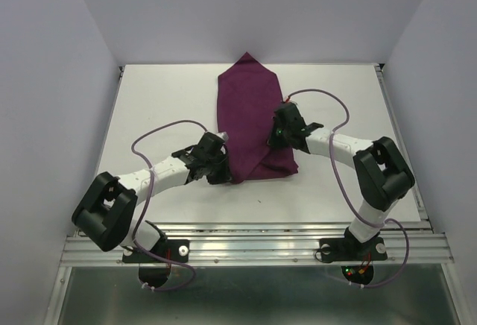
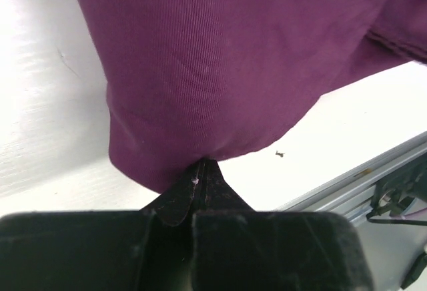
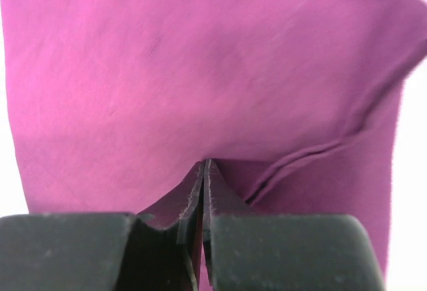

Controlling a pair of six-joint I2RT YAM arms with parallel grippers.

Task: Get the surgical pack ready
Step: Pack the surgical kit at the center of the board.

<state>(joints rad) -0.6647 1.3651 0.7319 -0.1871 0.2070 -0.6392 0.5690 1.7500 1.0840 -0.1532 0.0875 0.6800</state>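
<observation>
the purple cloth (image 1: 250, 109) lies folded into a long band on the middle of the table (image 1: 343, 191), one corner pointing at the far edge. my left pincer (image 2: 203, 171) is fully closed, nipping the near left hem. my right pincer (image 3: 204, 171) is closed on a pinch of fabric beside a fold. i judge the cloth light, limp and not slippery. it will drape and drag, so i'd grip hems or corners, never mid-panel.

the cloth (image 1: 250, 112) lies folded mid-tabletop (image 1: 156, 109), its tip at the far edge. the left gripper (image 1: 223, 168) meets its near left edge, the right gripper (image 1: 274, 142) its right half.
</observation>
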